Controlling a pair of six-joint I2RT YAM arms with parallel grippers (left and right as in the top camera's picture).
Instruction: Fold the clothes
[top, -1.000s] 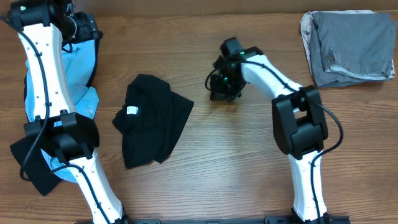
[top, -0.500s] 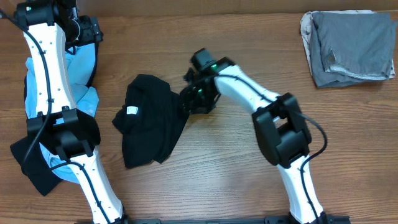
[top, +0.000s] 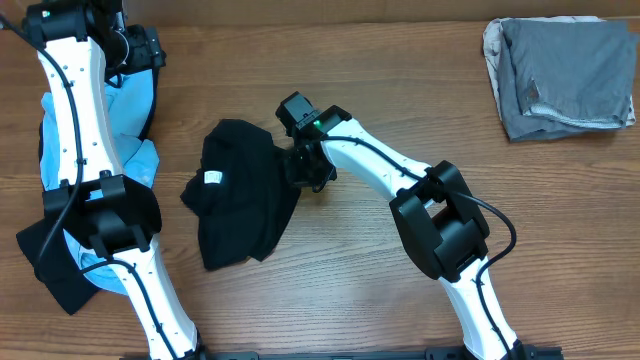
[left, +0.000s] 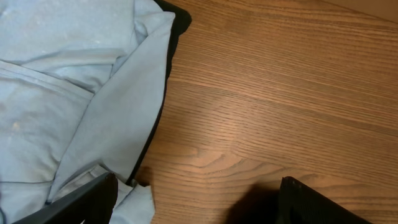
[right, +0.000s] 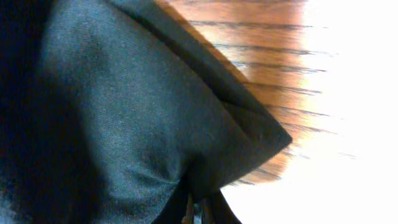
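A crumpled black garment (top: 240, 190) with a white label lies left of the table's centre. My right gripper (top: 303, 168) is at its right edge. In the right wrist view the black cloth (right: 124, 112) fills most of the picture and bunches into my nearly closed fingers (right: 199, 214), which pinch its corner. My left gripper (top: 140, 48) is open and empty at the far left back. Its fingers (left: 196, 205) hover over bare wood just right of a light blue garment (left: 62, 93).
A folded grey pile (top: 565, 70) sits at the back right corner. The light blue garment (top: 130, 100) and another black cloth (top: 55, 265) lie along the left edge, partly under the left arm. The table is wooden (top: 400, 300).
My right gripper has moved left across the table from the middle to the black garment's right edge. The left arm has barely moved.
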